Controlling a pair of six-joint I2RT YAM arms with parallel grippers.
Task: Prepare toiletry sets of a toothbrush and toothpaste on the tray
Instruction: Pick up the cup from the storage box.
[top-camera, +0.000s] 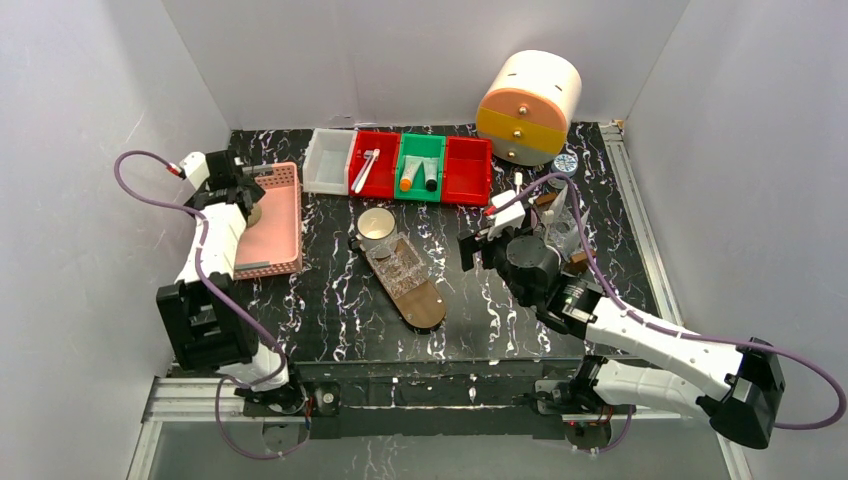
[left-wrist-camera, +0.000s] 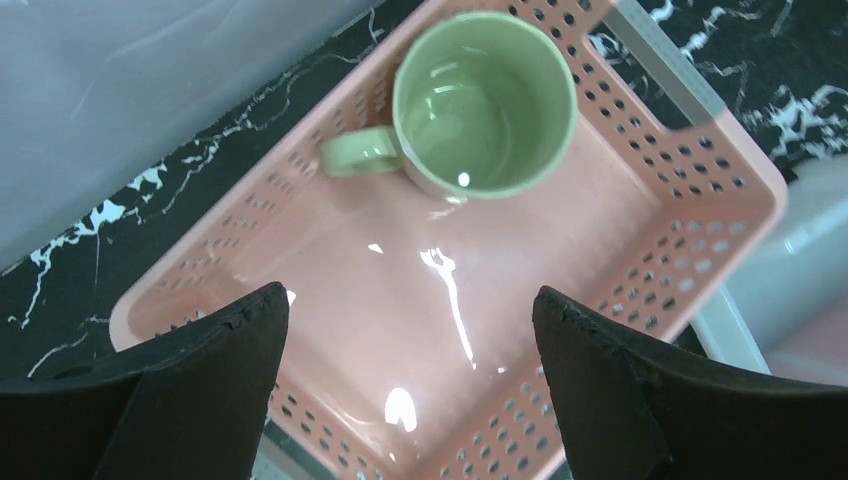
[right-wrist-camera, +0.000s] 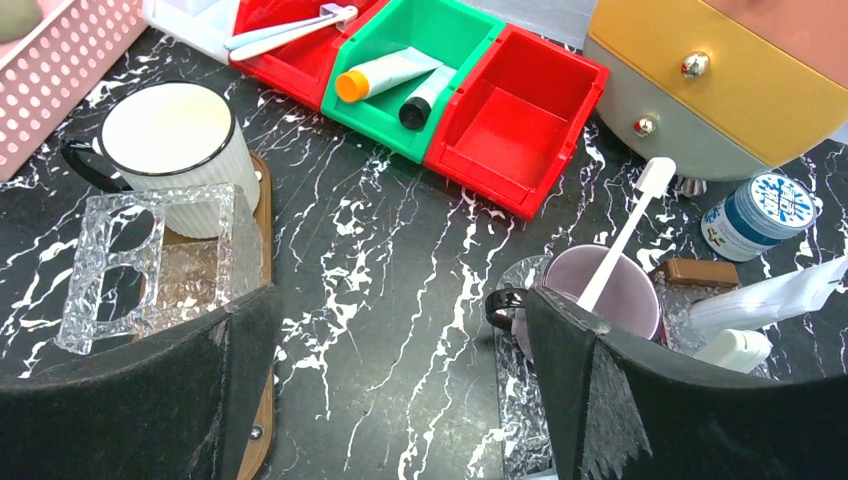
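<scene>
Two slim white toothbrushes (right-wrist-camera: 285, 30) lie in the left red bin (top-camera: 372, 165). The green bin (top-camera: 420, 168) holds an orange-capped tube (right-wrist-camera: 385, 75) and a dark-capped tube (right-wrist-camera: 425, 95). Another toothbrush (right-wrist-camera: 625, 235) stands in a purple mug (right-wrist-camera: 610, 290) on a clear glass tray (right-wrist-camera: 520, 400), with a small white tube (right-wrist-camera: 735, 348) beside it. A wooden tray (top-camera: 420, 300) carries a white mug (right-wrist-camera: 165, 150) and a glass holder (right-wrist-camera: 150, 260). My right gripper (right-wrist-camera: 400, 300) hangs open over bare table between the two trays. My left gripper (left-wrist-camera: 410, 300) is open above the pink basket (left-wrist-camera: 330, 270).
A green mug (left-wrist-camera: 485, 100) sits in the pink basket. A white bin (top-camera: 330, 160) and a second red bin (top-camera: 467, 170) flank the row. A round drawer unit (top-camera: 530, 105), a small blue-lidded jar (right-wrist-camera: 760, 210) and a brown block (right-wrist-camera: 700, 272) stand at the back right.
</scene>
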